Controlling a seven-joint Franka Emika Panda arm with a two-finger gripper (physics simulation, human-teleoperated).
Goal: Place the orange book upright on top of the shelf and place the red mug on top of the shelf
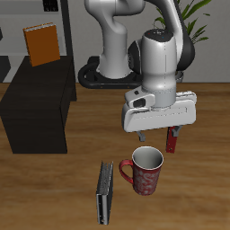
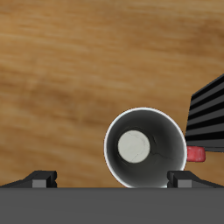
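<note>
The orange book [image 1: 40, 45] stands upright at the back of the flat top of the black shelf [image 1: 36, 103]. The red mug [image 1: 146, 171] stands upright on the table near the front edge, its pale inside showing. My gripper [image 1: 157, 137] hangs open just above the mug and a little farther back, holding nothing. In the wrist view the mug [image 2: 144, 131] shows from above with its handle [image 2: 196, 154] sticking out sideways. Its rim lies close to one fingertip [image 2: 182, 179], and my gripper [image 2: 111, 179] stays clear of it.
A grey book [image 1: 105, 193] stands upright on the table right beside the mug; its ribbed edge shows in the wrist view [image 2: 206, 109]. The robot base [image 1: 112, 67] stands behind, and a potted plant [image 1: 193, 18] stands at the back.
</note>
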